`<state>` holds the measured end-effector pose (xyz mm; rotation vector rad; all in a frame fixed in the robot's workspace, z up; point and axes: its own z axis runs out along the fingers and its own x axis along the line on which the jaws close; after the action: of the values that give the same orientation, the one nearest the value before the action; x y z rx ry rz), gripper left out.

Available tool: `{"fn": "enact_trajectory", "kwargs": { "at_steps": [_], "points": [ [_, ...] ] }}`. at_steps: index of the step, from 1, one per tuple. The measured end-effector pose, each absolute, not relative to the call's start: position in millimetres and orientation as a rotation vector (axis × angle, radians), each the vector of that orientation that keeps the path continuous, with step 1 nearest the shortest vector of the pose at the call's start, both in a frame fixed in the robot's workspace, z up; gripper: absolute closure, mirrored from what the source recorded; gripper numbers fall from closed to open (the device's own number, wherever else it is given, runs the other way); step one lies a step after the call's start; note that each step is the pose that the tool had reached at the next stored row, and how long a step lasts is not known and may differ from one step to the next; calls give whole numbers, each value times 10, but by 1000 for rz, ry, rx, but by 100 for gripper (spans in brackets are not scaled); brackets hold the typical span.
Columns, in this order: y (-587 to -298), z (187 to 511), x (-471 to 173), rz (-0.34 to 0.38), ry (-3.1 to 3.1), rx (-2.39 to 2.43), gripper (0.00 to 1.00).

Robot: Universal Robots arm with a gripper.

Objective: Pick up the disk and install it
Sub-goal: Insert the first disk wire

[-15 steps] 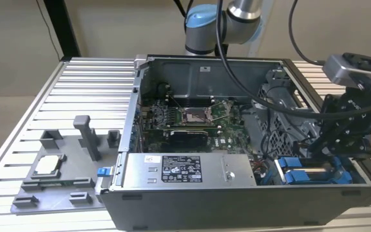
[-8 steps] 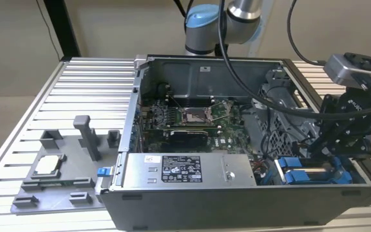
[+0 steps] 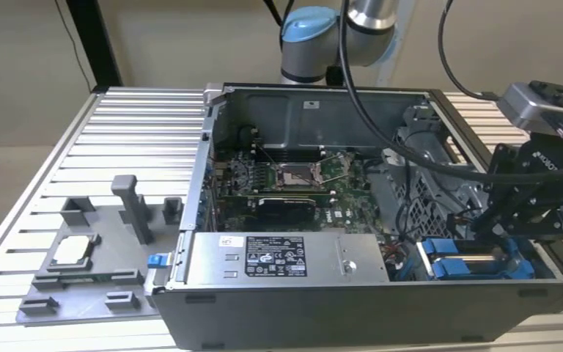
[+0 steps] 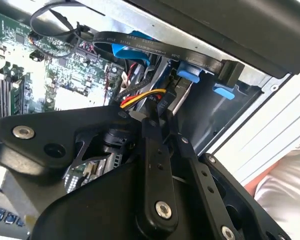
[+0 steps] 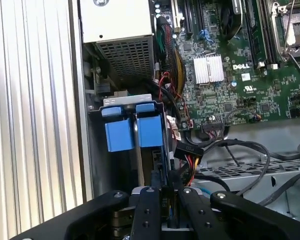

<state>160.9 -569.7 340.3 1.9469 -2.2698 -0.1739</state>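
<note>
Disk (image 5: 150,131) is gripped edge-on between nearly closed fingers (image 5: 149,202), seated upright in the bay (image 5: 96,165); its long axis is laid straight ahead of them, blue end farthest.

Silver arm (image 3: 369,11) with a pale-blue joint cap (image 3: 309,29), trailing black cables (image 3: 352,81); black gripper (image 5: 166,187) linkages carry silver screws (image 4: 163,209).

Disk (image 3: 479,265) mostly hidden down in computer case (image 3: 360,317); outline unclear.
</note>
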Motion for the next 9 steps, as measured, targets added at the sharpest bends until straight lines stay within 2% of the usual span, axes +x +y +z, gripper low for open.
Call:
{"fn": "enact_trajectory", "kwargs": {
  "at_steps": [9],
  "points": [
    [-5696, 3372, 1653, -185, -2242, 1950, 100]
  ]
}}
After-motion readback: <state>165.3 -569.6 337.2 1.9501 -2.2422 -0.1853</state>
